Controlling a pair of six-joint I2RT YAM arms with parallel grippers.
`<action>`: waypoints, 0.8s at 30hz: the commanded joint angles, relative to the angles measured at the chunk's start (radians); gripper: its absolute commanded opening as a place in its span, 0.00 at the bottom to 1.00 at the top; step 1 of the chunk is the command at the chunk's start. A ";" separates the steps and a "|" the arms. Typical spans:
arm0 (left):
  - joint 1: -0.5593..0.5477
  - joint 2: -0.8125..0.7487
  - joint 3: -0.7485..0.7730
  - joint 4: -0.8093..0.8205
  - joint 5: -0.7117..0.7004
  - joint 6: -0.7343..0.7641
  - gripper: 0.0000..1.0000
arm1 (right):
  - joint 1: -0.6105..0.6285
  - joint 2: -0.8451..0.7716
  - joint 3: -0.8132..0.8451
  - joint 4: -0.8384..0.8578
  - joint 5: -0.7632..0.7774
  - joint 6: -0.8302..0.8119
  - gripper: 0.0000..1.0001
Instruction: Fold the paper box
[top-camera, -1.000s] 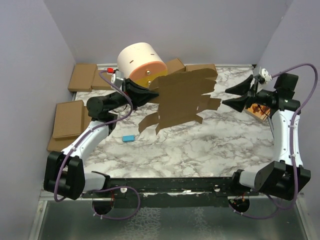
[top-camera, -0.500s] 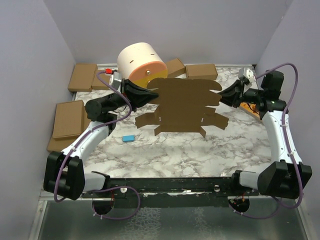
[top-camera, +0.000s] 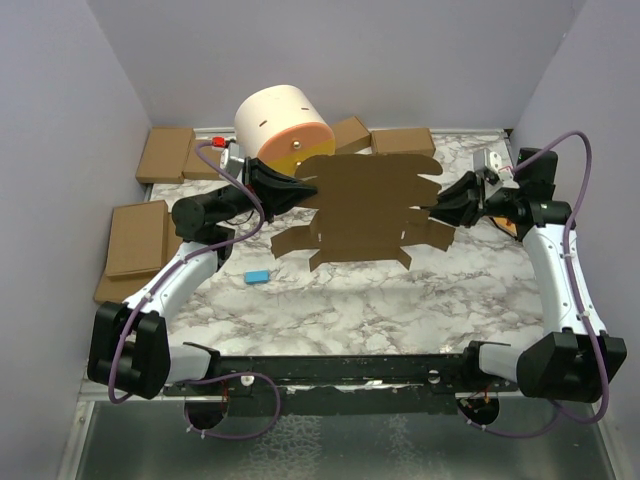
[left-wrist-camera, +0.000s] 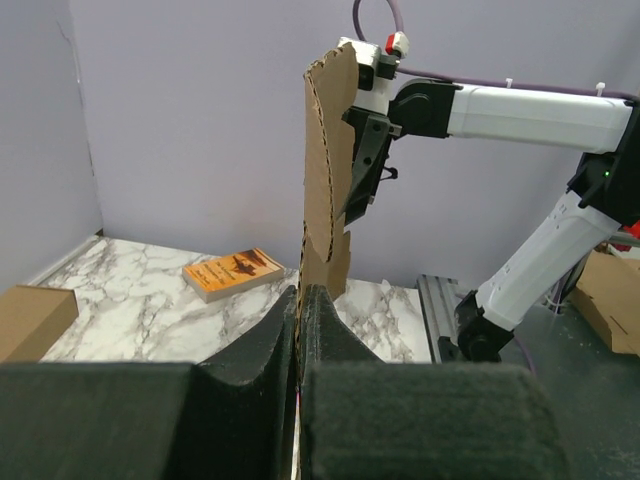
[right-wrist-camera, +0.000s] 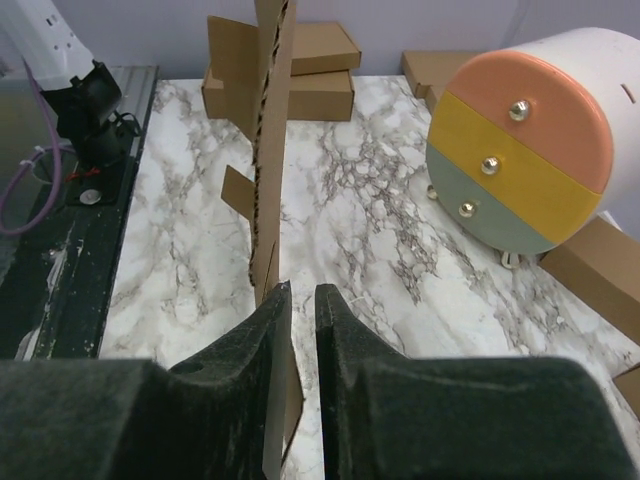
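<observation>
Since the earlier frame, the right gripper (top-camera: 432, 212) had travelled inward from the right side of the table, and its jaws, previously spread wide, had come together on a right-hand flap of the paper box (top-camera: 365, 210). This plain brown, die-cut corrugated cardboard sheet had turned from a tilted attitude to a level one.

The left gripper (top-camera: 307, 186) was clamped on the opposite, left edge of the sheet. The paper box hung in the air between both grippers, clear of the surface. Its outline was irregular, with notched flaps and slots; seen edge-on in the wrist views (left-wrist-camera: 325, 180) (right-wrist-camera: 270, 150), the cut edge was serrated.

The rectangular white table (top-camera: 400, 300) had a glossy grey-veined marble pattern. Plain matt lilac walls (top-camera: 350, 50) enclosed it on three sides.

A white cylindrical drum (top-camera: 280, 120) with an orange, yellow and green banded end face lay behind the sheet. Flat brown ready-made boxes (top-camera: 137, 238) lay along the left and far edges. A small blue block (top-camera: 258, 276) lay beneath the left arm. An orange printed booklet (left-wrist-camera: 232, 273) lay at the right, partly hidden by the right arm.
</observation>
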 joint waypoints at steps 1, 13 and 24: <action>0.001 0.004 0.008 0.025 -0.015 0.008 0.00 | 0.021 -0.016 0.013 -0.003 -0.058 0.018 0.18; 0.002 0.000 0.012 -0.040 -0.038 0.060 0.00 | 0.028 -0.025 -0.003 -0.023 -0.085 0.034 0.40; 0.004 -0.007 0.020 -0.075 -0.037 0.091 0.00 | 0.029 -0.024 0.015 -0.133 -0.075 -0.064 0.47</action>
